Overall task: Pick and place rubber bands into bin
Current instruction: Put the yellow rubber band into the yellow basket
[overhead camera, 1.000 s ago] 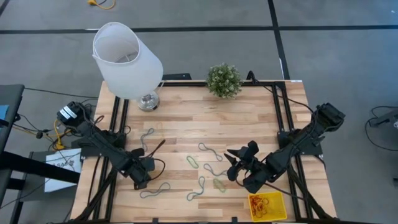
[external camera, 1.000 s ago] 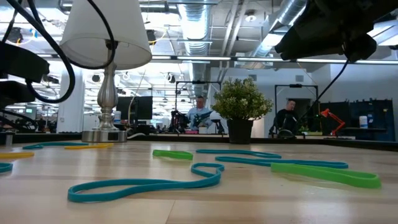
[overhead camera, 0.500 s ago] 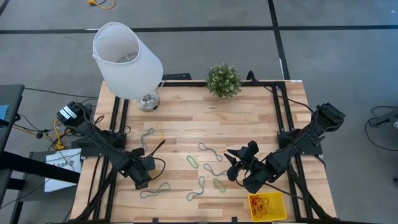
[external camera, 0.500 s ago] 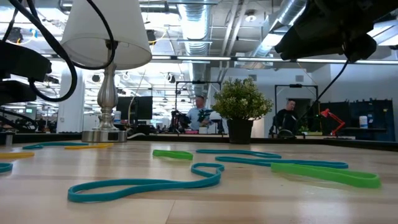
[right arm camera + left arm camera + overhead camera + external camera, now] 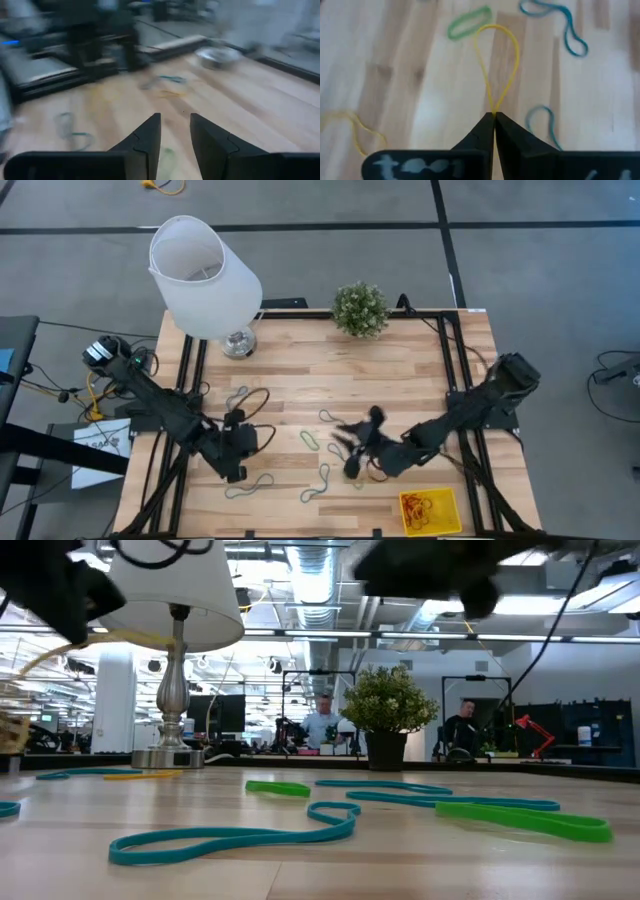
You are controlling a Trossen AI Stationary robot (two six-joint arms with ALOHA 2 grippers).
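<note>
On the left, the left tool (image 5: 494, 118) has just snapped closed and now pinches a yellow rubber band (image 5: 497, 65), its loop dangling out ahead of the clenched tips, so one more band looks ready for the trip across. The overhead view shows that tool (image 5: 243, 438) near the worktop's (image 5: 400, 370) front-left area, yet the thin yellow band cannot be made out there; only the left wrist camera proves the catch. In the middle, loose rubber bands (image 5: 335, 442) in green and grey-blue lie scattered on the wood. Further right, the right tool (image 5: 352, 448) has swung inward from where it waited a second ago and now hovers over those bands, jaws parted and empty, as its own camera confirms (image 5: 175, 131). At the front right sits the yellow bin (image 5: 431, 511), already holding several bands.
</note>
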